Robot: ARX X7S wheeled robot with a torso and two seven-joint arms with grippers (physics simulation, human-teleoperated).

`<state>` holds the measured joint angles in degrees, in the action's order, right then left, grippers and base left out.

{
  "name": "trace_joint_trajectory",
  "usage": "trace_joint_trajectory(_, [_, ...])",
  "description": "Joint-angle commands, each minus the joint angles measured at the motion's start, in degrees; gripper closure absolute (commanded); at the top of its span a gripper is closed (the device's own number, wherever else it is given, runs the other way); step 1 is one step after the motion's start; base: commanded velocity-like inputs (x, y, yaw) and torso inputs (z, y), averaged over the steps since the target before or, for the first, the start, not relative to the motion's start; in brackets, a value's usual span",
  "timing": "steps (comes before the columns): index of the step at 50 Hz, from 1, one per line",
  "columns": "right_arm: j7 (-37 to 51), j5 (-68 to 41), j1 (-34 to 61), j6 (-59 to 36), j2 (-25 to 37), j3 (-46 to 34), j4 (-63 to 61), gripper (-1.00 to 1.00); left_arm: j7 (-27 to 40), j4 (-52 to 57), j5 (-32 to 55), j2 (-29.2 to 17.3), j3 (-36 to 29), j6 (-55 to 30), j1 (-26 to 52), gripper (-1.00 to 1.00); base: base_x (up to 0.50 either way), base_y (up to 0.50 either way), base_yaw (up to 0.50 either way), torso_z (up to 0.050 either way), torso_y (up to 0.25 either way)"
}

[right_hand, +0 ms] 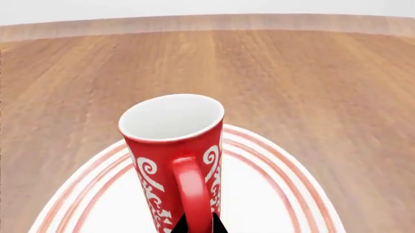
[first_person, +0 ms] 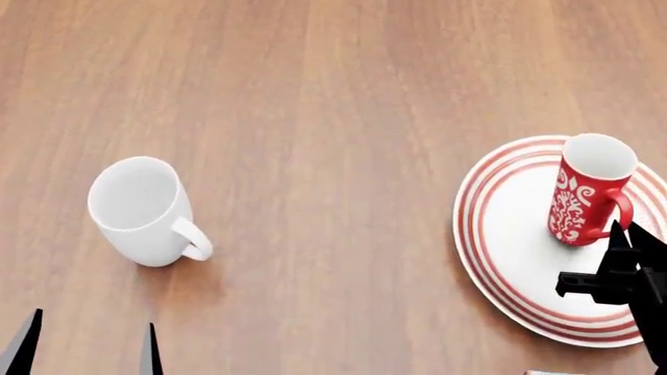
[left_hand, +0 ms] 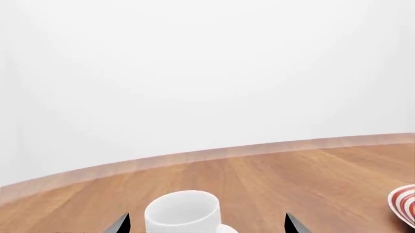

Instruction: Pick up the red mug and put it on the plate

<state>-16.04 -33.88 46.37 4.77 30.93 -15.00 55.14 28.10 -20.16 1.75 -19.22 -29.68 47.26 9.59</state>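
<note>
The red mug (first_person: 583,195), with a white swirly pattern and white inside, is upright over the right part of the plate (first_person: 511,234), a round white plate with red rings. I cannot tell whether its base touches the plate. My right gripper (first_person: 623,241) is at the mug's handle. In the right wrist view the red mug (right_hand: 172,145) fills the middle, with my right gripper (right_hand: 196,224) shut on its handle and the plate (right_hand: 272,194) below. My left gripper (left_hand: 207,224) is open and empty, also seen at the near left in the head view (first_person: 89,348).
A plain white mug (first_person: 140,211) stands on the wooden table (first_person: 333,94) at the left, just ahead of my left gripper; it also shows in the left wrist view (left_hand: 181,211). The table's far edge (left_hand: 214,154) meets a white wall.
</note>
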Motion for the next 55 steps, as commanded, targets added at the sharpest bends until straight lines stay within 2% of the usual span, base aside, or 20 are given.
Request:
trace_joint_trajectory(1, [-0.2, 0.3, 0.2, 0.4, -0.1, 0.6, -0.2, 1.00, -0.2, 0.0, 0.7, 0.0, -0.2, 0.1, 0.0, -1.00, 0.00, 0.00, 0.00, 0.000, 0.000])
trace_joint_trajectory(26, [-2.2, 2.2, 1.7, 3.3, -1.5, -0.4, 6.6, 1.00, -0.3, -0.1, 0.8, -0.2, -0.6, 0.3, 0.2, -1.00, 0.00, 0.00, 0.00, 0.000, 0.000])
trace_joint_trajectory(27, [-2.3, 2.2, 1.5, 3.0, -1.5, -0.5, 6.2, -1.00, -0.3, -0.2, 0.8, -0.2, -0.6, 0.3, 0.2, -1.00, 0.00, 0.00, 0.00, 0.000, 0.000])
trace_joint_trajectory(39, [-3.0, 2.3, 0.1, 3.7, -1.7, -0.6, 7.0, -1.00, -0.5, -0.3, 0.9, -0.3, -0.8, 0.6, 0.3, -1.00, 0.00, 0.00, 0.00, 0.000, 0.000])
trace_joint_trajectory(50, [-4.5, 2.7, 1.8, 6.7, -2.5, -0.1, 13.1, -1.00, -0.4, -0.4, 0.9, -0.3, -0.8, 0.7, 0.3, -1.00, 0.00, 0.00, 0.00, 0.000, 0.000])
trace_joint_trajectory(55, [-1.8, 0.6, -2.6, 2.2, -0.1, 0.7, 1.7, -1.00, -0.4, -0.5, 1.0, -0.3, -0.9, 1.0, 0.4, -1.00, 0.00, 0.00, 0.00, 0.000, 0.000])
